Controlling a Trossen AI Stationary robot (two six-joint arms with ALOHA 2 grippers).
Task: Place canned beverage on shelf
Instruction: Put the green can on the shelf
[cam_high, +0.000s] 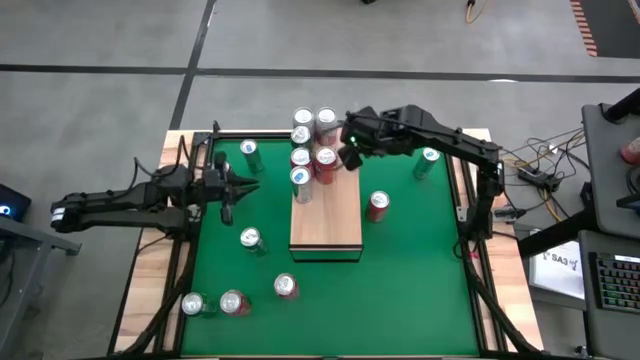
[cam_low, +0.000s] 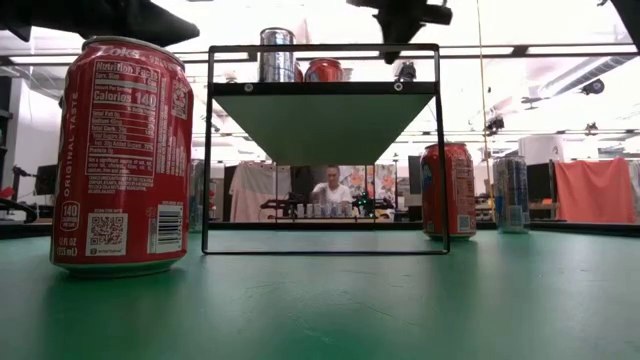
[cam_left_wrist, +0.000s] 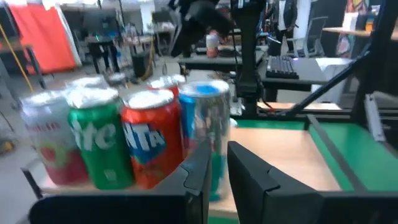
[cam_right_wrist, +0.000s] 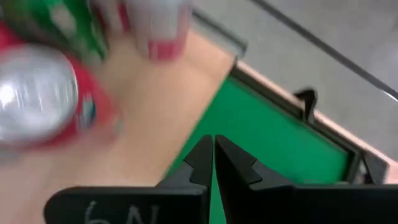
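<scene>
Six cans crowd the far end of the shelf (cam_high: 326, 215).
We see the right gripper (cam_high: 350, 158) closed, empty, beside them; the left gripper (cam_high: 238, 186), nearly closed, holds nothing.

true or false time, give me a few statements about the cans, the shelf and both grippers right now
1. The shelf holds several cans, all at its far end. True.
2. The right gripper is shut on a can. False: it is shut and empty, above the shelf beside the cans.
3. The left gripper is over the green table, left of the shelf. True.
4. The shelf's near half is crowded with cans. False: it is bare wood.
5. A red can stands on the table right of the shelf. True.
</scene>
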